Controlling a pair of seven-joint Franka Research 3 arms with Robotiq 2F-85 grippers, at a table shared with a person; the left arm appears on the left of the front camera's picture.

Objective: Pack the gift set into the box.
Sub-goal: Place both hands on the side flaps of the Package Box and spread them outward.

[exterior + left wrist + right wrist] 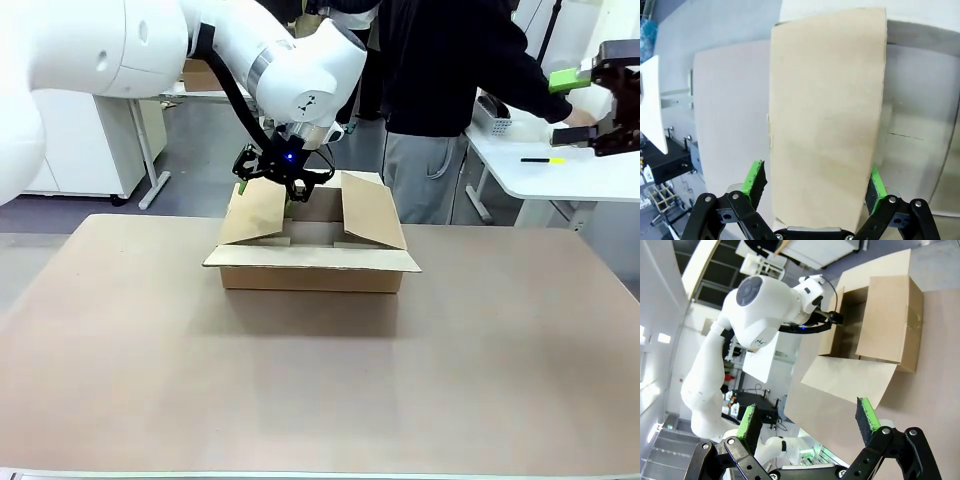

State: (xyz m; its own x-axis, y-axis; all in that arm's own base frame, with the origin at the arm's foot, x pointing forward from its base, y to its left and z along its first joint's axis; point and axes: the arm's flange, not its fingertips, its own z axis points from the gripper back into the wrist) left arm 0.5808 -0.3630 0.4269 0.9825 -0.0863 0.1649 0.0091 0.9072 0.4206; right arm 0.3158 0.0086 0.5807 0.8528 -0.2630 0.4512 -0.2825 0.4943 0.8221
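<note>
We count one box point(312, 262), at least two people and two white robot arms over a single table point(320, 390) topped in smooth, matte tan. The box is plain brown corrugated cardboard, rectangular, sitting on the far half of the table near its middle, top open. Four flaps show in the front view: the near one folded out flat toward us, a left flap point(255, 212) and a right flap point(372, 212) leaning up and inward, and a far one only partly seen behind them. We see neither the pouch nor the small white item in any view; the box's inside is mostly hidden by the flaps.

Our left claw point(262, 187) hangs at the box's left flap. In the left wrist view the left claw point(815, 190) is spread wide, its green pads point(754, 179) standing on either side of the flat cardboard panel; whether they press it we cannot tell.

Our right claw point(580, 105) is raised high at the right edge of the front view, well apart from the box. The right wrist view shows the right claw point(810, 422) wide open with nothing between its fingers, looking across at the box point(875, 320) and the left arm.

One person, in a dark top and grey trousers, stands beyond the table, reaching toward a white side table point(560, 170) that carries a small grey basket point(492, 115).
</note>
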